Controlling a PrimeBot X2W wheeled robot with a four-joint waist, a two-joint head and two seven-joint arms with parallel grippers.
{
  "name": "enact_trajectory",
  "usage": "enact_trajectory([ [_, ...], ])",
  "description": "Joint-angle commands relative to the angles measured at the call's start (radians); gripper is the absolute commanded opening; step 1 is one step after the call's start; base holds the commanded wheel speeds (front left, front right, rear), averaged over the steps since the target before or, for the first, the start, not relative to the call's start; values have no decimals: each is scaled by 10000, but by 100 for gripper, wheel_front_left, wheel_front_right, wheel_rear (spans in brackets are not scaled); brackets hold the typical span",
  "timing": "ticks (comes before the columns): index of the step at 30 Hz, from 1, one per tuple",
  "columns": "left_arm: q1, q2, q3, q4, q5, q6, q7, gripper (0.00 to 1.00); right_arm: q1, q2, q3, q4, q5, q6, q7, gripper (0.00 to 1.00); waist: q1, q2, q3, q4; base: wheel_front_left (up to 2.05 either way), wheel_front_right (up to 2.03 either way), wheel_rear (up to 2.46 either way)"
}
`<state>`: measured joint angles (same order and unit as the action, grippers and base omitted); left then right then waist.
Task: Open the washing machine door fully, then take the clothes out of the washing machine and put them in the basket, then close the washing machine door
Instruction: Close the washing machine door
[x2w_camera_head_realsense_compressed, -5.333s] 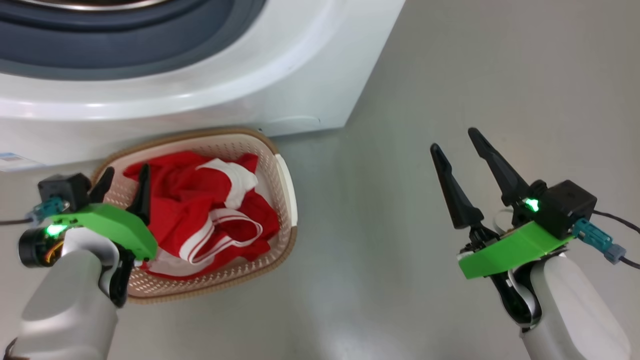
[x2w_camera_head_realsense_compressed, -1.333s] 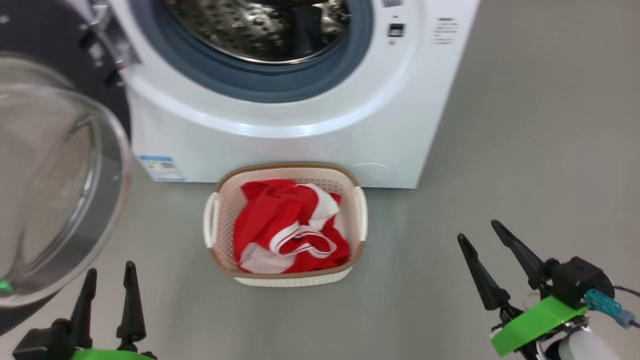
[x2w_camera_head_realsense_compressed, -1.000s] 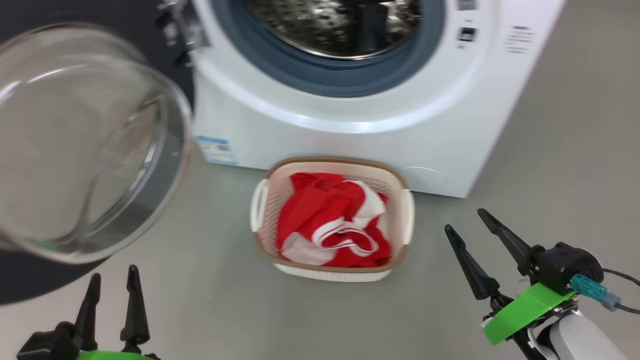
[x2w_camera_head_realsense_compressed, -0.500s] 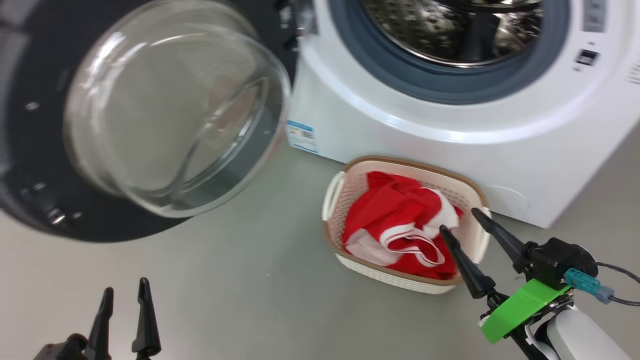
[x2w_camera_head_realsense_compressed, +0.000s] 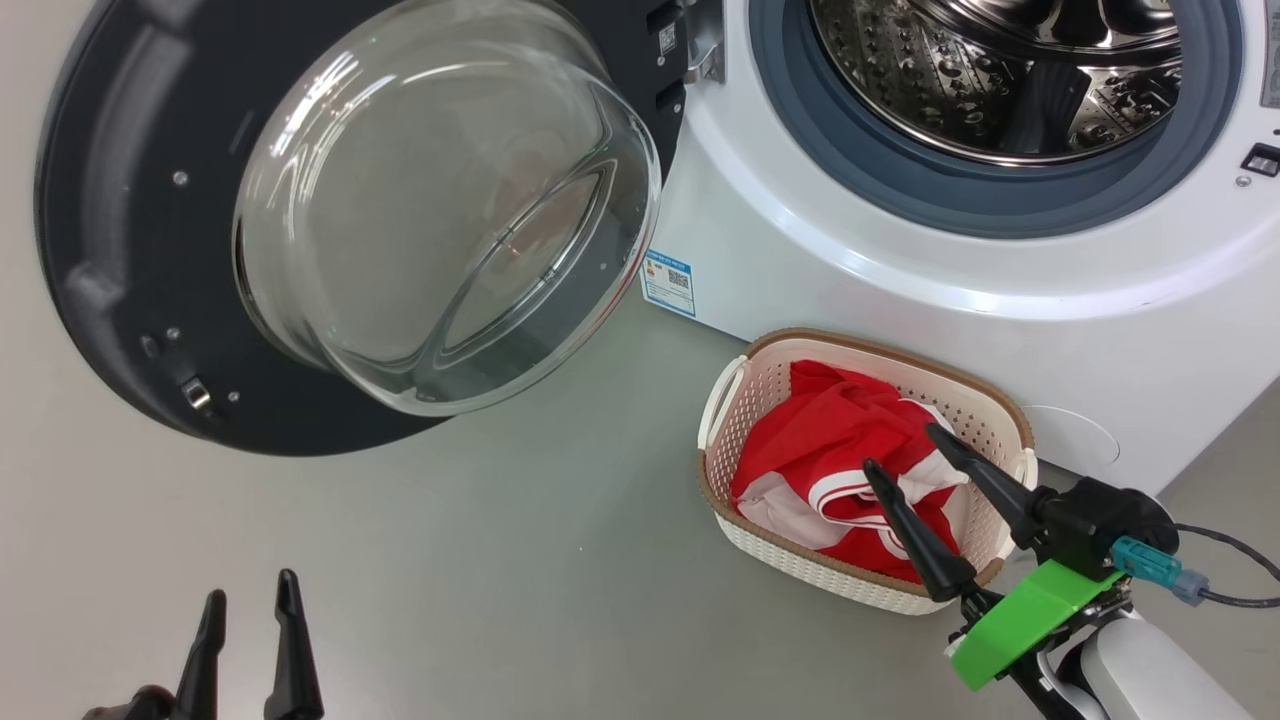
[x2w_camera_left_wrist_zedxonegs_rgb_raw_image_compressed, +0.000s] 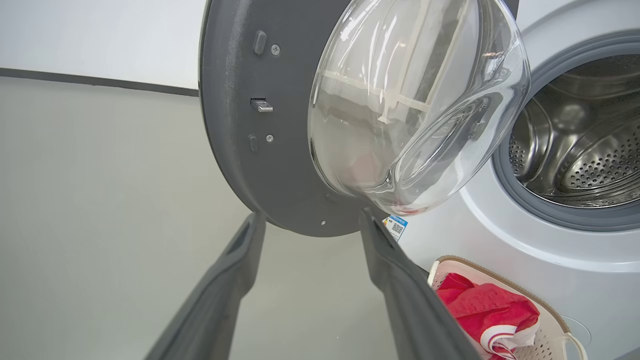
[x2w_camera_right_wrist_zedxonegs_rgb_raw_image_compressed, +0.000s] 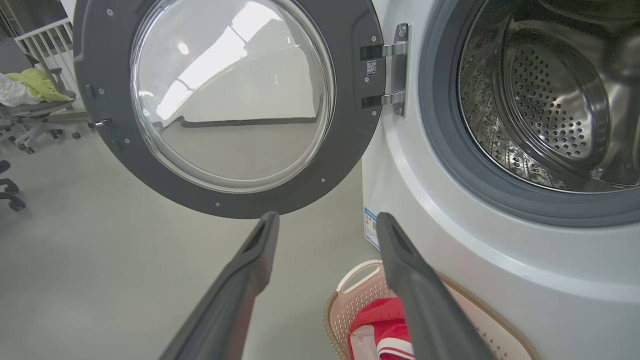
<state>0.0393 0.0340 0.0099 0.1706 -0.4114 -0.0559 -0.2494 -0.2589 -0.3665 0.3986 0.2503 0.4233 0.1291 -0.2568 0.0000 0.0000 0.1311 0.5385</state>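
At the bottom left of the head view, the left gripper (x2w_camera_head_realsense_compressed: 252, 588) has its two dark fingers apart with nothing between them, above bare grey floor (x2w_camera_head_realsense_compressed: 500, 560). The right gripper (x2w_camera_head_realsense_compressed: 900, 447), on a green mount, is also spread wide and empty. From the head view its fingers overlap the near right part of the basket (x2w_camera_head_realsense_compressed: 722, 500). How high they hang above it cannot be told.

The cream basket stands on the floor just in front of the washing machine (x2w_camera_head_realsense_compressed: 900, 300), below the left side of the drum opening. The red clothes (x2w_camera_head_realsense_compressed: 820, 450) with white trim lie bunched inside the basket, filling most of it. In the right wrist view the basket and clothes lie low, beneath that gripper's fingers.

Behind the basket, a small blue label (x2w_camera_head_realsense_compressed: 668, 282) sits on the machine's white front near its lower left corner. Above, the grey rubber ring (x2w_camera_head_realsense_compressed: 800, 120) surrounds the steel perforated drum (x2w_camera_head_realsense_compressed: 1000, 90), where no red fabric shows.

The washing machine door (x2w_camera_head_realsense_compressed: 110, 250) is swung wide open to the left on its metal hinge (x2w_camera_right_wrist_zedxonegs_rgb_raw_image_compressed: 395, 70), its bulging glass window (x2w_camera_head_realsense_compressed: 430, 220) facing outward. Far left in the right wrist view, an office chair (x2w_camera_right_wrist_zedxonegs_rgb_raw_image_compressed: 35, 107) carries yellow-green cloth.
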Motion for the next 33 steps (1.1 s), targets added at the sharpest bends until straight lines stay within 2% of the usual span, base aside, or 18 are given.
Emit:
enact_trajectory([
  [1,-42,163,315,-293,-63,107,-124,100,-271,-92,181,-204,64,16,-49,100,0,0,-9,-1,0,0,0],
  [8,-33,163,318,-493,-146,131,-124,100,-289,-89,278,-175,119,16,-49,100,0,0,-36,-6,0,0,0],
  [9,-70,162,346,-589,-214,107,-124,68,-286,-91,283,-173,123,16,-49,100,0,0,-29,-5,0,0,0],
  [10,-114,162,391,-701,-288,76,-124,28,-283,-93,284,-173,125,16,-49,100,0,0,-21,-4,0,0,0],
  [11,-179,162,472,-851,-402,36,-124,0,-286,-99,283,-176,126,16,-49,100,0,0,-6,-1,0,0,0],
  [17,-910,174,1567,-2190,-634,-317,-124,0,-278,-141,211,-242,98,16,-49,100,0,0,67,1,0,0,0],
  [20,-1614,524,2197,-2802,-695,-515,-124,0,-204,-163,138,-287,61,16,-49,100,0,0,97,-11,0,0,0],
  [24,-2901,1521,2901,-2992,-999,-662,-124,0,-88,-149,34,-325,15,16,-49,100,0,0,135,-86,0,0,0],
  [25,-2901,1521,2901,-2992,-999,-662,-124,0,-88,-149,34,-325,15,16,-49,100,0,0,135,-86,0,0,0],
  [27,-3660,2083,3182,-2743,-1511,-703,-124,0,-55,-153,2,-361,-11,16,-49,100,0,0,191,-163,0,0,0],
  [33,-6086,3978,3529,-809,-3434,-741,381,0,-80,-171,-96,-408,-93,16,-49,100,0,0,414,-404,0,0,0],
])
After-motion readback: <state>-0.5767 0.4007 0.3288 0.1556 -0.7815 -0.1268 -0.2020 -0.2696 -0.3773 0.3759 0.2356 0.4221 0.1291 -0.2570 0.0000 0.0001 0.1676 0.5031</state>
